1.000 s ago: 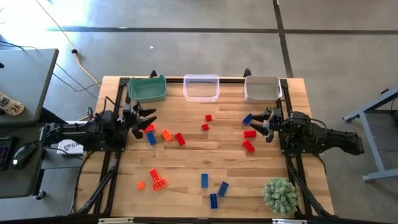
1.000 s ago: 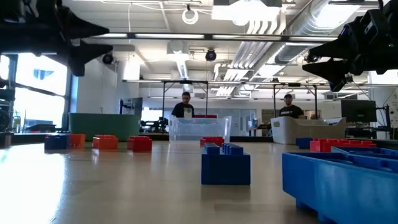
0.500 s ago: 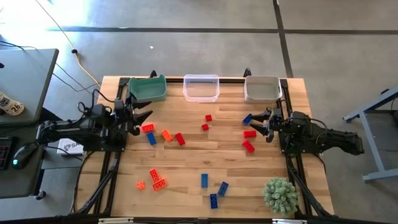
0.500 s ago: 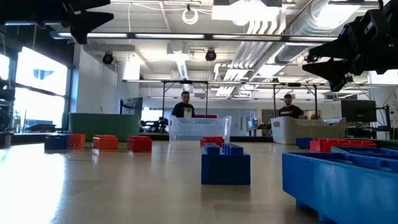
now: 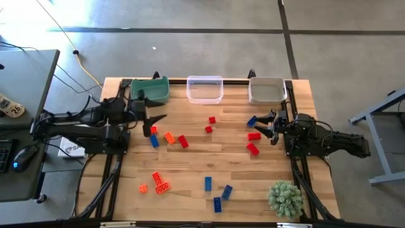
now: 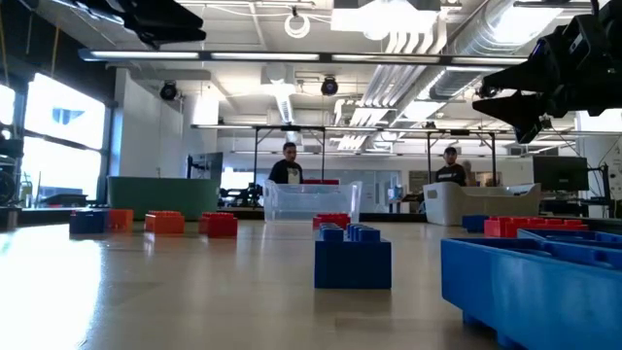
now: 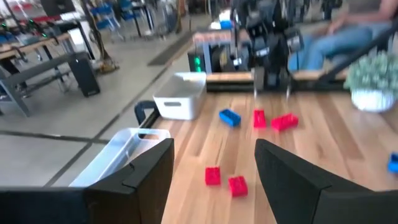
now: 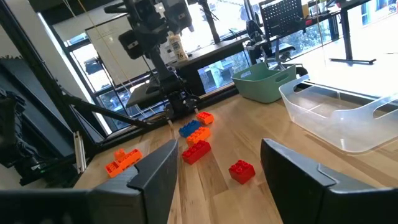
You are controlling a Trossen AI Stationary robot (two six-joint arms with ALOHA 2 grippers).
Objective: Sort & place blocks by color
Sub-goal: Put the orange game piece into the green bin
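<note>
High view, blocks (image 5: 183, 141): small studded bricks, red, orange, blue, scattered mid-frame.
Left gripper (image 5: 154, 120): fingers apart, empty, upper left.
Right gripper (image 5: 266, 125): fingers apart, empty, right.

I see my left gripper (image 5: 154, 119) beside the green bin (image 5: 150, 90), right gripper (image 5: 264, 125) over red blocks (image 5: 254, 135).

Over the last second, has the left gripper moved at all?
Yes. In the high view the left gripper has shifted toward the table's middle, its open fingers still beside the green bin; the low view shows it lifted higher.
</note>
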